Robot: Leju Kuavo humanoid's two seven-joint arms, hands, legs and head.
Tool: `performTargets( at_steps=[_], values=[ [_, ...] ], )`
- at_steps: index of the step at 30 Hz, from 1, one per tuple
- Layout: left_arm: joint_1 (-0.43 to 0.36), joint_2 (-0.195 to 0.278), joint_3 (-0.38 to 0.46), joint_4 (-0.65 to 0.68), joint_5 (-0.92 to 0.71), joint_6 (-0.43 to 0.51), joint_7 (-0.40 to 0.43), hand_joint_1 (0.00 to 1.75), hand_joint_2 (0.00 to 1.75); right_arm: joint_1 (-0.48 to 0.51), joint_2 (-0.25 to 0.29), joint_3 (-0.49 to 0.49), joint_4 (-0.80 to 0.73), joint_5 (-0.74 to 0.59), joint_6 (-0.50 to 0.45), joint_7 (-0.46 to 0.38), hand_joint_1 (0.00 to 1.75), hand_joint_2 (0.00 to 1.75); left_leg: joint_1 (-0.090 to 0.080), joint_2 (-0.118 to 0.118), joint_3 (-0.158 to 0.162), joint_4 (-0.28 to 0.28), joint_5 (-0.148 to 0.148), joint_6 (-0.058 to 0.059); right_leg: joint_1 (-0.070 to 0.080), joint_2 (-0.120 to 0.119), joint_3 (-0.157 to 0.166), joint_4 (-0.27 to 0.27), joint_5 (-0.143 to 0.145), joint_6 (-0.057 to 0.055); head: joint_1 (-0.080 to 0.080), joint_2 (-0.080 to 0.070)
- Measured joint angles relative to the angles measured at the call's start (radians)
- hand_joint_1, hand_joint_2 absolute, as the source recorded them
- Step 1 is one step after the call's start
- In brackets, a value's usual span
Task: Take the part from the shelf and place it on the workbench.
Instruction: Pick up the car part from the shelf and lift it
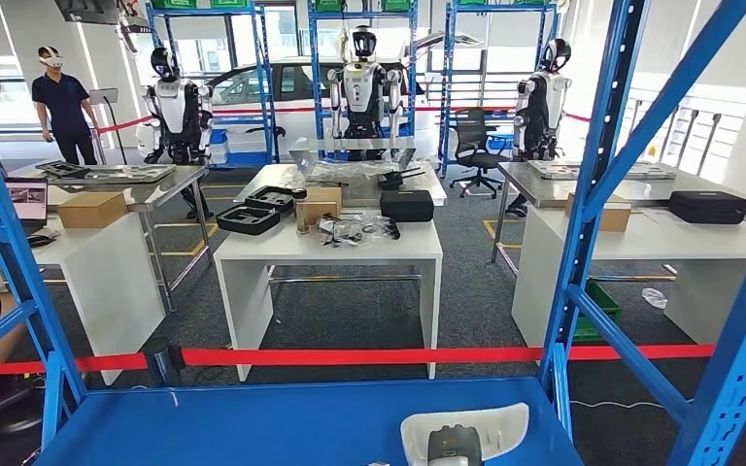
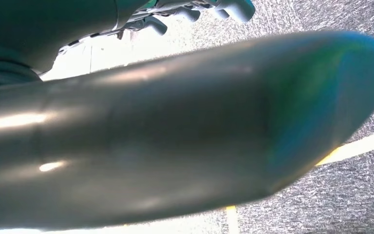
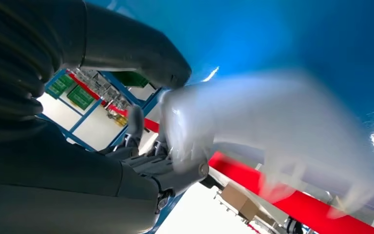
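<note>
Gripping white part [image 1: 466, 427] on blue shelf [image 1: 282, 427], near its front edge: right hand [image 1: 455, 449], fingers [image 3: 175, 170] closed on it. Left hand [image 2: 175, 136] over carpet; grasp state cannot be told.

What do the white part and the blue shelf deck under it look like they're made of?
The white part looks like moulded plastic with a smooth, slightly glossy finish, judging by its soft rounded edges and the faint sheen in the right wrist view, though blur leaves this open. The shelf deck looks like painted sheet metal: flat, uniform blue, with bright glare spots. The right hand is at the part.
</note>
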Motion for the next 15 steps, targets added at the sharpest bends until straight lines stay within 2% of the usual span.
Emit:
performTargets(
  at_steps=[4,15],
  values=[
    [0.002,0.0,0.005,0.0,0.0,0.0,-0.013,0.0,1.75,0.0,0.0,0.002,0.0,-0.005,0.001,-0.005,1.75,1.75,0.0,0.0,0.0,0.0,0.0,0.0,0.0,0.0,0.0,0.0,0.0,0.0,0.0,0.0],
    [0.003,0.0,0.012,0.0,-0.001,0.0,-0.036,0.0,1.75,0.008,0.0,0.003,0.0,-0.014,0.006,-0.008,1.75,1.75,0.0,0.0,0.0,0.0,0.0,0.0,0.0,0.0,0.0,0.0,0.0,0.0,0.0,0.0]
  ],
)
